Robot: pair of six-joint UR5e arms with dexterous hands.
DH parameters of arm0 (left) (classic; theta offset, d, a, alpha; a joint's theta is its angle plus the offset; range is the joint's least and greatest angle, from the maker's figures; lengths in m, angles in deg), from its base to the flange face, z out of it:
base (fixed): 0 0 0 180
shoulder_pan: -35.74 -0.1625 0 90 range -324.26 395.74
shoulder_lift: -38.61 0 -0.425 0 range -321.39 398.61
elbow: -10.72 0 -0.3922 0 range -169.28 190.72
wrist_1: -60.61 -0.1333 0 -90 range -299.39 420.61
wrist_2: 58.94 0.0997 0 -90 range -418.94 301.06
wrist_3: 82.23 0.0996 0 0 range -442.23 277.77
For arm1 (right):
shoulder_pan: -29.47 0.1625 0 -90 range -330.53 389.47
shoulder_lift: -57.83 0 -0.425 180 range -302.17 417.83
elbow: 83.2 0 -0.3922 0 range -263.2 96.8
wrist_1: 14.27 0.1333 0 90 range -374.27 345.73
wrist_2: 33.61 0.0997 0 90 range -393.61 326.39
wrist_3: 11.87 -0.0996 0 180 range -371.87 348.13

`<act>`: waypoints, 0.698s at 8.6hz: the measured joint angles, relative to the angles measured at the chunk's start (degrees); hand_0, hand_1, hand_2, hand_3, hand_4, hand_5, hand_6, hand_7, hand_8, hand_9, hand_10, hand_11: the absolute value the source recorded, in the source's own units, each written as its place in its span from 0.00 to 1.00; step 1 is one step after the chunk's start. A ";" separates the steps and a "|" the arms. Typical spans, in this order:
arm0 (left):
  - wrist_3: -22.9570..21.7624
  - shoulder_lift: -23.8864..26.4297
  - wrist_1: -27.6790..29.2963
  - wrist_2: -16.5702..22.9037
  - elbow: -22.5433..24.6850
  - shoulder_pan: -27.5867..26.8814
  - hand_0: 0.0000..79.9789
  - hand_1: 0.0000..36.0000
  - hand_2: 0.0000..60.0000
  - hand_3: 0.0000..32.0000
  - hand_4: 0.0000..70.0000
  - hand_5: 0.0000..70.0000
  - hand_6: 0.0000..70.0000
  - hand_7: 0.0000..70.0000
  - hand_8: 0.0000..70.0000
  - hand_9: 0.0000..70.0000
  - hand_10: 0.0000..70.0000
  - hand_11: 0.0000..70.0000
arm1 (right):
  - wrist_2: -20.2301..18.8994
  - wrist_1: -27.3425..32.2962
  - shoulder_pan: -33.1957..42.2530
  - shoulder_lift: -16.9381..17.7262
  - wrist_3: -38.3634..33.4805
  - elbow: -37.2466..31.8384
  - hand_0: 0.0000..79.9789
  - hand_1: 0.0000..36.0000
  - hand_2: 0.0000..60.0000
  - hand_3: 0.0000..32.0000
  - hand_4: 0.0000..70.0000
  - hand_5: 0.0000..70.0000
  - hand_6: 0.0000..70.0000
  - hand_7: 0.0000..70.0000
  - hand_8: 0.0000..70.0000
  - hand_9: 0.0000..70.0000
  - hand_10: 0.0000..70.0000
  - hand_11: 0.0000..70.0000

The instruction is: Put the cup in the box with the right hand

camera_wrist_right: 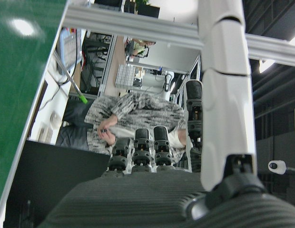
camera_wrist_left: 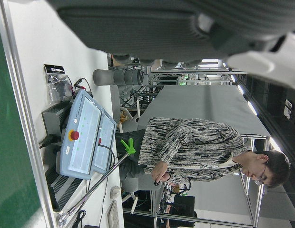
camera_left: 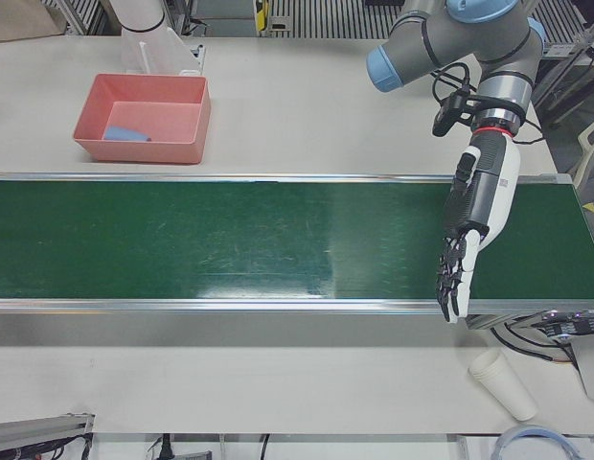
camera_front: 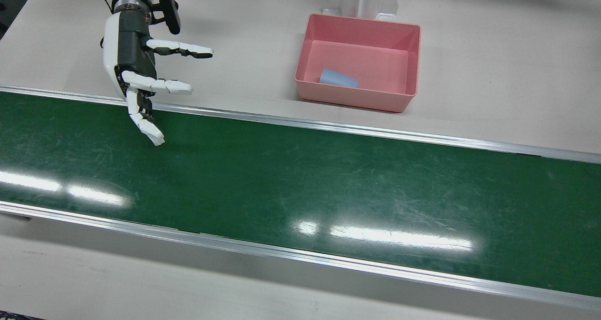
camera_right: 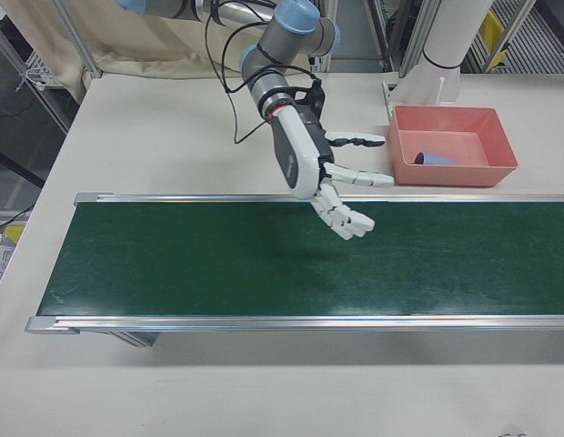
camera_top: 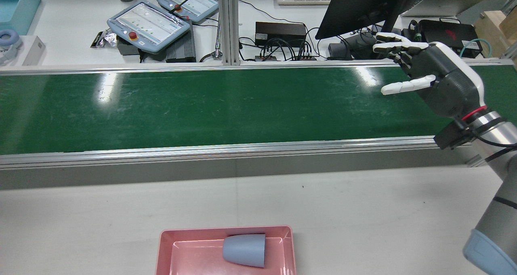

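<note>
Your right hand hangs open and empty, fingers spread, above the robot-side edge of the green conveyor belt, toward the left end of the front view. Your cup, grey-blue, lies on its side inside the pink box, resting on the box floor near its belt-side wall. That box sits on the white table on the robot's side of the belt, well apart from your right hand. Your left hand hangs over the other end of the belt, fingers straight and pointing toward the operators' side, holding nothing. Stacked white paper cups lie on the table on the operators' side, near that end. Beyond the belt in the rear view, two teach pendants rest on a desk.
</note>
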 measured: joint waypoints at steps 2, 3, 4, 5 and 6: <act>0.00 -0.02 -0.01 0.00 0.04 0.00 0.00 0.00 0.00 0.00 0.00 0.00 0.00 0.00 0.00 0.00 0.00 0.00 | -5.06 0.76 10.29 1.94 -3.64 -4.17 0.85 0.59 0.05 0.00 0.22 0.14 0.11 0.32 0.17 0.26 0.14 0.24; 0.00 -0.05 -0.01 0.00 0.06 0.00 0.00 0.00 0.00 0.00 0.00 0.00 0.00 0.00 0.00 0.00 0.00 0.00 | -7.93 2.62 15.32 3.07 -4.51 -6.76 0.86 0.57 0.03 0.00 0.27 0.14 0.11 0.34 0.17 0.26 0.14 0.24; 0.00 -0.07 -0.01 0.00 0.07 0.00 0.00 0.00 0.00 0.00 0.00 0.00 0.00 0.00 0.00 0.00 0.00 0.00 | -10.79 5.77 20.23 4.78 -5.21 -9.84 0.86 0.56 0.03 0.00 0.28 0.14 0.11 0.35 0.17 0.26 0.15 0.25; 0.00 -0.08 -0.01 0.00 0.08 0.00 0.00 0.00 0.00 0.00 0.00 0.00 0.00 0.00 0.00 0.00 0.00 0.00 | -13.88 9.83 25.23 6.86 -5.94 -13.58 0.82 0.63 0.11 0.00 0.28 0.14 0.12 0.37 0.18 0.27 0.15 0.26; 0.00 -0.08 -0.01 0.00 0.09 0.00 0.00 0.00 0.00 0.00 0.00 0.00 0.00 0.00 0.00 0.00 0.00 0.00 | -17.05 13.70 30.01 8.23 -6.47 -17.68 0.83 0.63 0.13 0.00 0.40 0.13 0.13 0.43 0.18 0.29 0.15 0.26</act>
